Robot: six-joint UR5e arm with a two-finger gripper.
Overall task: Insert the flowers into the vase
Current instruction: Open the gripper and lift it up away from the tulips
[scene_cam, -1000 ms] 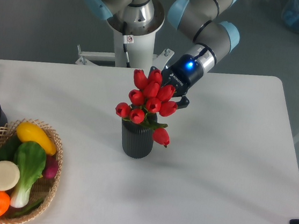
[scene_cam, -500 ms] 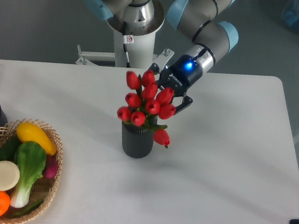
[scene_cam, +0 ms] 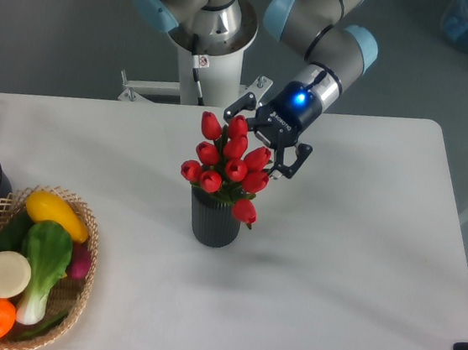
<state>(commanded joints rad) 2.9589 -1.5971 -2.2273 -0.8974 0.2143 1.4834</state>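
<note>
Gripper spread wide just above and right of the flowers, holding nothing (likely let go), stems resting in the vase at mid-frame on the counter.

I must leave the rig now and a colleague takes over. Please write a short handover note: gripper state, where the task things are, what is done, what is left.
Gripper: open, its fingers spread just behind and to the right of the tulip heads, holding nothing.
Flowers: standing in the vase, one bud hanging over the rim on the right.
Vase: upright on the table, near the middle.
Done: the flowers are in the vase and released.
Left: draw the arm clear without brushing the buds.
</note>
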